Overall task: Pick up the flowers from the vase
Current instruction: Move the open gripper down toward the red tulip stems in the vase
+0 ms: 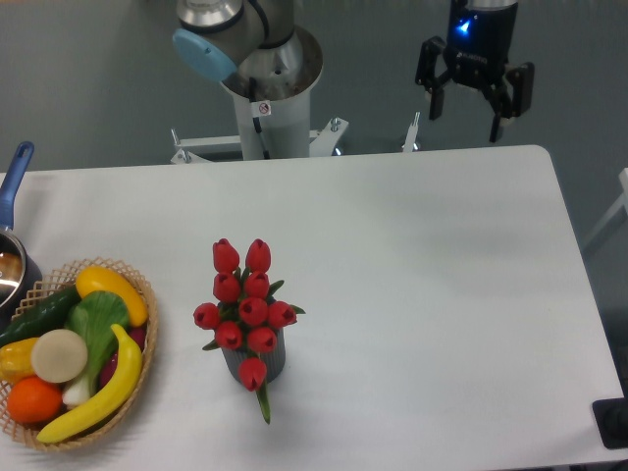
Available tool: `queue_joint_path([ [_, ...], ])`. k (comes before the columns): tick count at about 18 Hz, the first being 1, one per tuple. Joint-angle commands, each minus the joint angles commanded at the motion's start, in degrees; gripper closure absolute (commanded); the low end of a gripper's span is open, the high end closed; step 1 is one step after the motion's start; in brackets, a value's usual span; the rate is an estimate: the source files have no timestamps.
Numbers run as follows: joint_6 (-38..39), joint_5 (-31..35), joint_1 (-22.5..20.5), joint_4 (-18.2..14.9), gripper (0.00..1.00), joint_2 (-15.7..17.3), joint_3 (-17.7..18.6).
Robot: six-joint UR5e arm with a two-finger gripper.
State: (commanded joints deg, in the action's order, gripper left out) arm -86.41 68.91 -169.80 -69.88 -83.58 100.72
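Observation:
The flowers [245, 310], a tight bunch of red tulip buds with green leaves, stand in the small dark grey ribbed vase [269, 362] on the white table, left of centre and near the front. My gripper [465, 120] hangs high beyond the table's far right edge, far from the flowers. Its two black fingers are spread wide and hold nothing. A blue light glows on its wrist.
A woven basket [136, 383] of fruit and vegetables sits at the front left. Behind it, at the left edge, is a metal pot with a blue handle [14, 181]. The arm's base column [267, 98] stands behind the table's far edge.

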Motion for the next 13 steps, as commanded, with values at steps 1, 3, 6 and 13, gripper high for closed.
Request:
queue_joint_path([
  [1, 1.75, -0.09, 0.00, 0.18, 0.00, 0.09, 0.09],
  [3, 5.36, -0.52, 0.26, 0.36, 0.00, 0.09, 0.09],
  [6, 8.70, -3.42, 0.70, 1.76, 0.00, 0.00, 0.44],
  [13, 23.12, -12.13, 0.97, 1.94, 0.00, -0.44, 1.23],
])
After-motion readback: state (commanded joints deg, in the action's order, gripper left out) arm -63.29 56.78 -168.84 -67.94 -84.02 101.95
